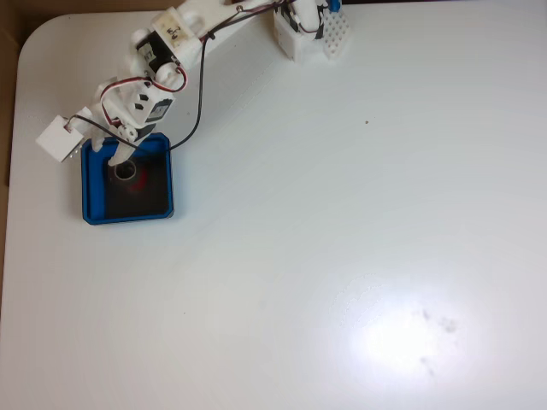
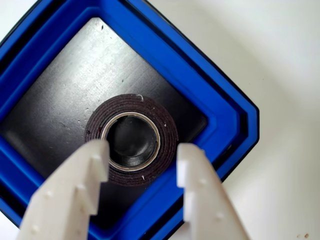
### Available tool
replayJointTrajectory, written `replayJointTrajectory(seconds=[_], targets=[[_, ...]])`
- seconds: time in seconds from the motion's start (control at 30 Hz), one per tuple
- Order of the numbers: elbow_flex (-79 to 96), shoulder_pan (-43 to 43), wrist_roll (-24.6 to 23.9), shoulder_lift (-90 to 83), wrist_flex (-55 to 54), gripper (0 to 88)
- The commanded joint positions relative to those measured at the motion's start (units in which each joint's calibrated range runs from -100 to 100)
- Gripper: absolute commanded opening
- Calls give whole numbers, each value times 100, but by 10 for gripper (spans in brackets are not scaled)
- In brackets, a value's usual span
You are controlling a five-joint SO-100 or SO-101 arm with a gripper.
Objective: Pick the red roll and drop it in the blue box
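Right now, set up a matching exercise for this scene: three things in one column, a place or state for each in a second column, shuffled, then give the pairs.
Things:
1. the red roll
2. the blue box
3. the fingers
4. the table

Places or states:
A. spread apart, poised over the roll
B. white, carrying the tray
C. lying flat on the black floor, hole facing up
D. resting near the table's left edge in the fixed view

Pairs: 1-C, 2-D, 3-A, 4-B
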Motion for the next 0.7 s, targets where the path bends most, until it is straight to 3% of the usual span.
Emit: replayJointTrajectory(seconds=[0.0, 0.33, 0.47, 0.67], targets=[[-116, -2, -12, -34, -121, 130], [10, -22, -3, -469, -121, 130], [836, -61, -3, -1598, -121, 130], [2795, -813, -12, -3621, -154, 130]])
